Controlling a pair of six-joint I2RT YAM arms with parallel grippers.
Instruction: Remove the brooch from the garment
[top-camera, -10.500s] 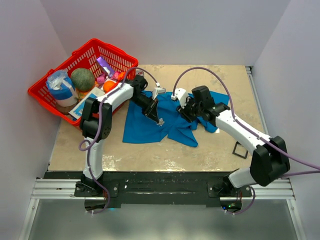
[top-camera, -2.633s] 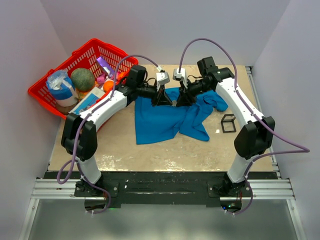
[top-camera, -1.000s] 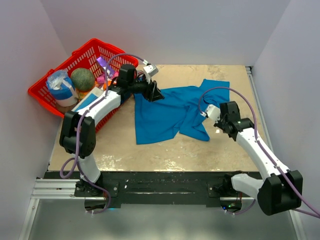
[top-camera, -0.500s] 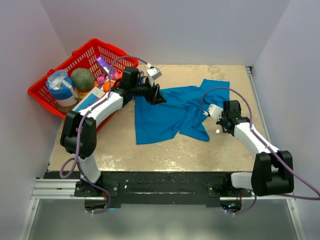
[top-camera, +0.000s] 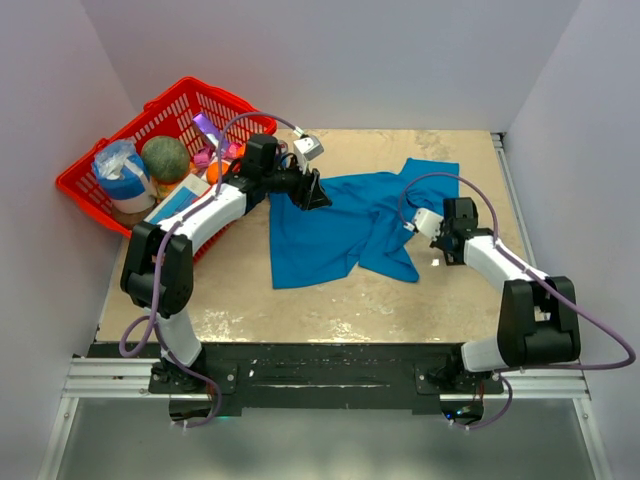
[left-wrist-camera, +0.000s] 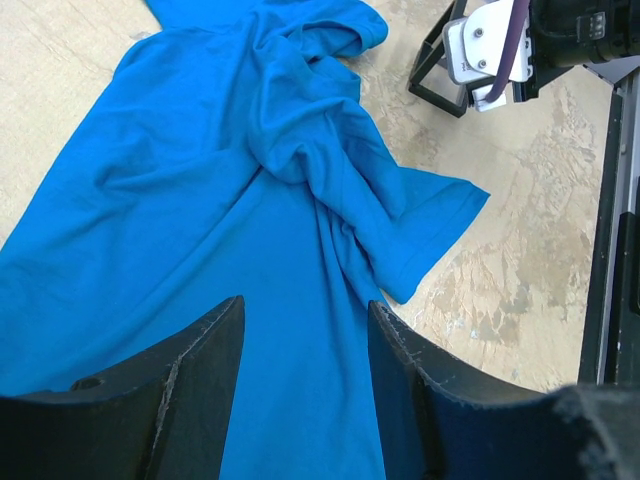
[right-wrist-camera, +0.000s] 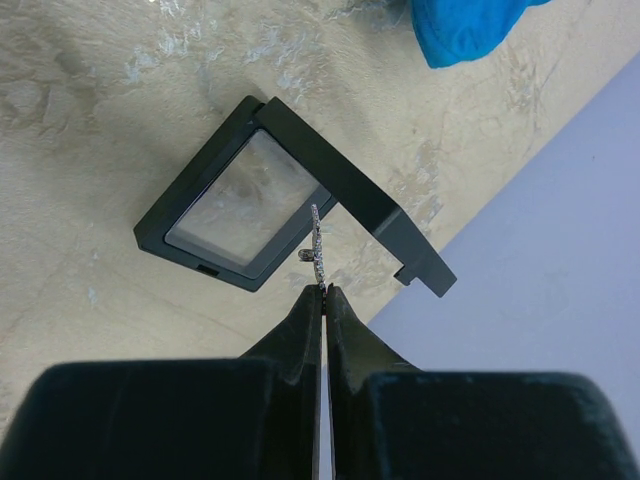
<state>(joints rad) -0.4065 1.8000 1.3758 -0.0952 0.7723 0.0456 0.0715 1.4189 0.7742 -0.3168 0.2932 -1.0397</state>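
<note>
Lying crumpled across the middle of the worktop (top-camera: 250, 310), the blue garment (top-camera: 330, 225) is the largest loose item; a red basket (top-camera: 225, 100) of oddments stands at the far left corner. Left gripper (left-wrist-camera: 305, 310): its 2 fingers apart over the cloth, holding nothing. Right gripper (right-wrist-camera: 323, 292): beyond the shirt's right edge, above a black windowed case (right-wrist-camera: 240, 225), fingers clamped on the brooch (right-wrist-camera: 317, 245), seen edge-on and apart from the cloth. Probable hazard: the pinch takes only the brooch's lower rim at the very fingertips, so a jolt or slight loosening could twist it free, dropping it beside the case.
</note>
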